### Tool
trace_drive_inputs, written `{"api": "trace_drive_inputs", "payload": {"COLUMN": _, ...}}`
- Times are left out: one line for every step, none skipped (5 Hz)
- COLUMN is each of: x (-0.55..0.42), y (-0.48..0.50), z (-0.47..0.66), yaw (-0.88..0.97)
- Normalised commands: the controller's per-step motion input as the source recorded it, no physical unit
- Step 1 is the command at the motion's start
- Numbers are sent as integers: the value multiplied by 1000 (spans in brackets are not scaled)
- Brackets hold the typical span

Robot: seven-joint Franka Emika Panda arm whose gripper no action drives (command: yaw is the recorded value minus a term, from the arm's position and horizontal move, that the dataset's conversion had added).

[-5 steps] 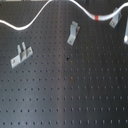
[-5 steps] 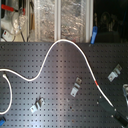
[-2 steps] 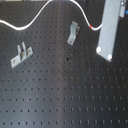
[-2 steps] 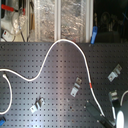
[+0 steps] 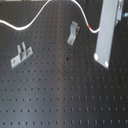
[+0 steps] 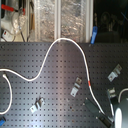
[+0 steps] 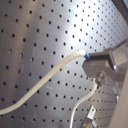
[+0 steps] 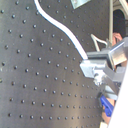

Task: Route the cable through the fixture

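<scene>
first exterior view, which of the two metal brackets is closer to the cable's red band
The tilted bracket near the cable's red band; the other bracket sits far toward the first exterior view's left.

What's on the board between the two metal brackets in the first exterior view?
Nothing: only bare perforated board lies between the left bracket and the middle bracket.

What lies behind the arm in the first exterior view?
The cable runs down past its red band and disappears behind the arm. It comes out again right of the arm, where part of the jaws shows.
</scene>
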Motion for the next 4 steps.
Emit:
{"api": "trace_drive_inputs", "payload": {"x": -243, "y": -500, "z": 112, "yaw": -274}}
{"api": "trace_drive_inputs", "payload": {"x": 17, "y": 211, "z": -2, "yaw": -9}}
{"api": "trace_drive_inputs", "payload": {"x": -550, "y": 467, "z": 3, "yaw": 23}}
{"api": "trace_drive_inputs", "payload": {"x": -713, "y": 287, "z": -4, "yaw": 160}}
